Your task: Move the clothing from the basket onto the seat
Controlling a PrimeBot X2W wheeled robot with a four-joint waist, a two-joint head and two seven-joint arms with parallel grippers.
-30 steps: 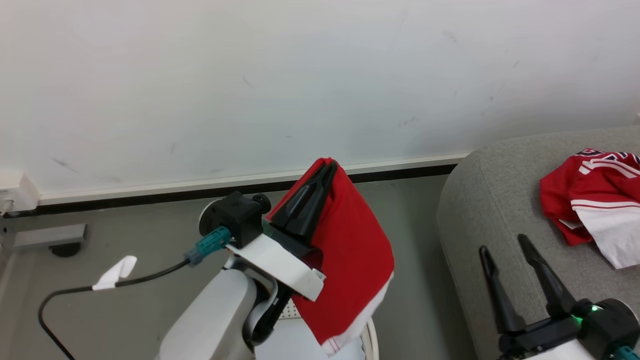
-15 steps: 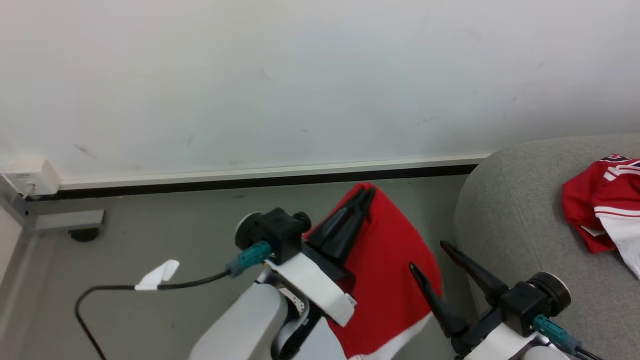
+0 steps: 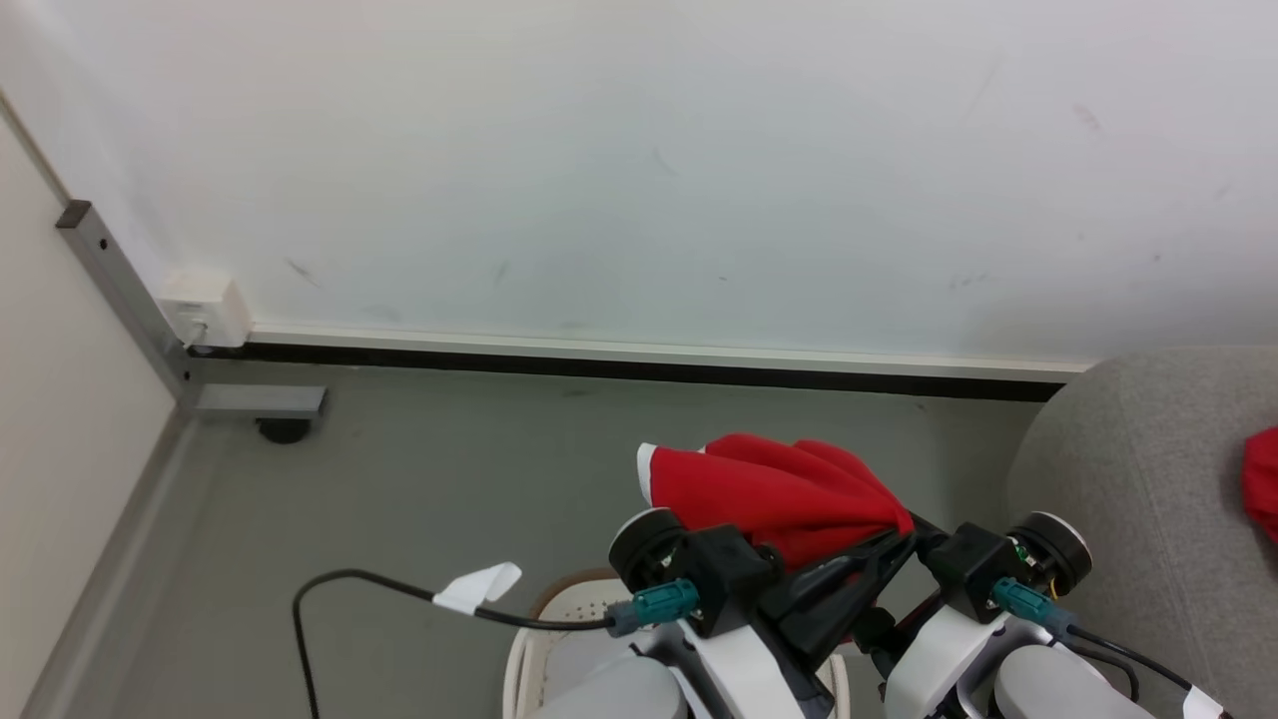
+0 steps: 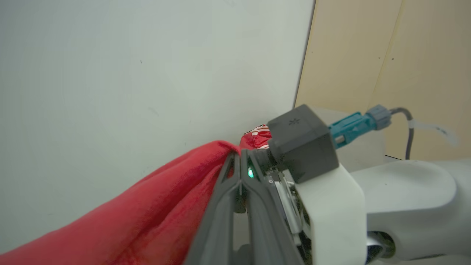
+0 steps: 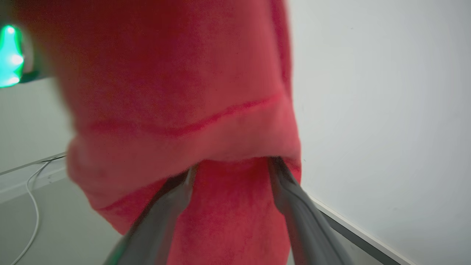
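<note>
- Head view: bright red fabric garment [image 3: 779, 489] is held bunched above the grey floor [image 3: 449, 479], near the light-grey upholstered sofa seat [image 3: 1128, 479], not over it yet.
- Left wrist view: left gripper [image 4: 239, 160] is pinched together on the garment's edge.
- Right wrist view: right gripper [image 5: 232, 167] is spread apart, pushed into the cloth. A snag there could get it yanked loose and dropped short.

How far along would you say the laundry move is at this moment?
Done: one red piece lies on the seat. In hand: the left gripper is shut on a red garment, draped over the open right gripper. Left: carrying it to the seat; the basket is mostly hidden.
</note>
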